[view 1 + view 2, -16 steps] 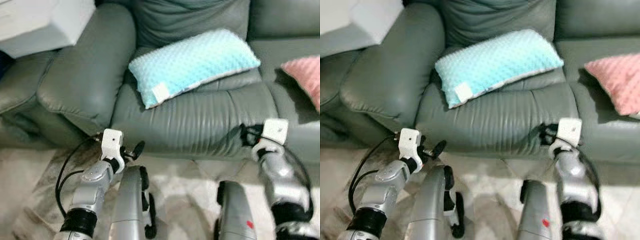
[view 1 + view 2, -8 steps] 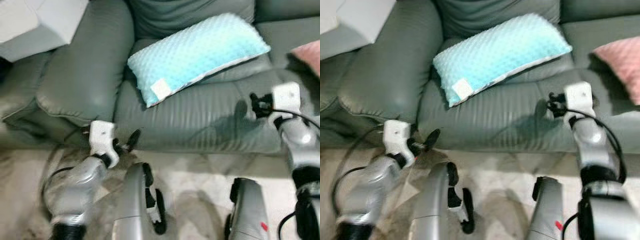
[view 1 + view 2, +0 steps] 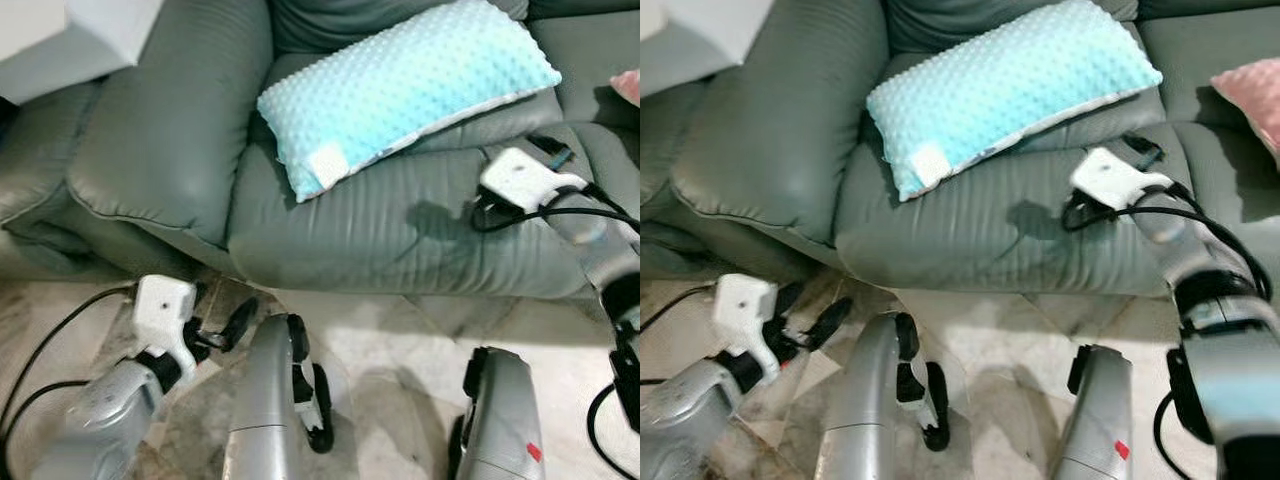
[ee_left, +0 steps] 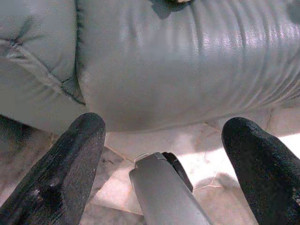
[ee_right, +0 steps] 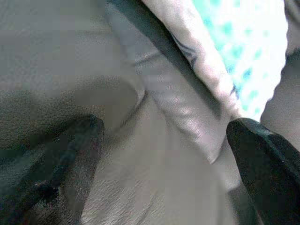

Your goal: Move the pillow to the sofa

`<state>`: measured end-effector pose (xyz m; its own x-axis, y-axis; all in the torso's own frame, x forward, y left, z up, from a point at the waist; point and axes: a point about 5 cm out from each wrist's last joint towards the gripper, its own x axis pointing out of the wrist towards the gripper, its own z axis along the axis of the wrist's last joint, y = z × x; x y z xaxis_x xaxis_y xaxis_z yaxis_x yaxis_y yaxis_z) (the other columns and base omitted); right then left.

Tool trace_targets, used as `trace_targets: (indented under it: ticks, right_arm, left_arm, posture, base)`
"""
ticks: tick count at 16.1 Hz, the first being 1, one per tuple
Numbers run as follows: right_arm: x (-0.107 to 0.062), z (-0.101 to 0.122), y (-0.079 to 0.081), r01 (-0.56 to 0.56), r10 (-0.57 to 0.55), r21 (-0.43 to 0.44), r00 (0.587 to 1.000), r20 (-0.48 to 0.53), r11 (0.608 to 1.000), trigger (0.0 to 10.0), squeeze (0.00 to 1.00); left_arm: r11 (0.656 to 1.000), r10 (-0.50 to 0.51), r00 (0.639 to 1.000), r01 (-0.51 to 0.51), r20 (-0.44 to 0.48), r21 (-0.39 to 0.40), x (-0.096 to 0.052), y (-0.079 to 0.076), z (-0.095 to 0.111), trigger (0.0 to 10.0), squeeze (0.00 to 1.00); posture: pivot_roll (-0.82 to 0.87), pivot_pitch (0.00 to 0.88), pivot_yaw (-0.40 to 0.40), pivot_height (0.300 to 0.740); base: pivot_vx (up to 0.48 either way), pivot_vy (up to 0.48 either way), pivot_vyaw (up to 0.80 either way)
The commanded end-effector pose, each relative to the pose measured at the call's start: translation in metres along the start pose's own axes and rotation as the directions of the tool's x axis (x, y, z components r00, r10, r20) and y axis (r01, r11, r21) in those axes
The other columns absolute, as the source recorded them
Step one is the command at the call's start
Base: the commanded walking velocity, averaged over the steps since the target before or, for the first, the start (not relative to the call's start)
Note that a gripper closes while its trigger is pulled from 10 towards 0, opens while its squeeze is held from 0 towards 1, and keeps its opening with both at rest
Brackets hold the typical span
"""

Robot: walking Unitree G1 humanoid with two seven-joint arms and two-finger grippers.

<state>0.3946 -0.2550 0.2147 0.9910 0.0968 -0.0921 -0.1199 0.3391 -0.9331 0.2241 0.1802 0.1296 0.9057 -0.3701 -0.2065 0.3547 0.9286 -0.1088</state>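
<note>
A light blue dotted pillow (image 3: 410, 90) lies slanted on the seat of a grey-green leather sofa (image 3: 390, 240), leaning on its back cushion. My right gripper (image 3: 545, 155) hovers over the seat just below the pillow's near edge. In the right wrist view its fingers (image 5: 65, 164) stand wide apart, open and empty, with the pillow (image 5: 239, 51) close ahead. My left gripper (image 3: 810, 310) hangs low in front of the sofa base, above the floor, open with nothing in it (image 4: 164, 119).
A pink pillow (image 3: 1255, 95) lies on the sofa seat to the right. The sofa's broad armrest (image 3: 170, 120) rises on the left, with a white block (image 3: 60, 40) beyond it. My two silver legs (image 3: 270, 400) stand on the marble floor (image 3: 400, 340).
The right arm has moved from the sofa's front edge and reached over the seat to the pillow's near edge. The left arm has moved higher and leftward. The camera has tilted too.
</note>
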Motion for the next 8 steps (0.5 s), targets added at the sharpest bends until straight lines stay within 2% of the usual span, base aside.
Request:
trace_targets:
  ticks: [1, 3, 6, 8]
  right_arm:
    - [0.004, 0.008, 0.005, -0.016, 0.018, -0.105, 1.000, 0.013, 0.994, 10.0, 0.00]
    - [0.007, 0.016, -0.006, 0.039, -0.033, -0.208, 0.999, 0.034, 0.977, 10.0, 0.00]
    - [0.010, 0.029, -0.023, 0.155, -0.120, -0.384, 0.986, 0.113, 0.910, 10.0, 0.00]
    - [0.012, 0.038, -0.032, 0.212, -0.165, -0.387, 0.975, 0.150, 0.897, 10.0, 0.00]
  left_arm:
    - [0.999, 0.043, 0.999, -0.043, -0.026, -0.017, -0.010, 0.006, -0.001, 10.0, 0.00]
    - [0.998, 0.052, 0.998, -0.053, -0.023, -0.038, -0.013, 0.004, -0.001, 10.0, 0.00]
    - [0.996, 0.060, 0.998, -0.062, -0.029, -0.070, -0.017, -0.001, 0.000, 10.0, 0.00]
    - [0.995, 0.070, 0.997, -0.072, -0.025, -0.071, -0.018, 0.000, 0.000, 10.0, 0.00]
  posture:
    - [0.17, 0.381, 0.252, 0.548]
    - [0.17, 0.388, 0.239, 0.548]
    - [0.16, 0.384, 0.230, 0.548]
    - [0.16, 0.380, 0.220, 0.548]
  base:
    - [0.000, 0.000, 0.00]
    - [0.000, 0.000, 0.00]
    - [0.000, 0.000, 0.00]
    - [0.000, 0.000, 0.00]
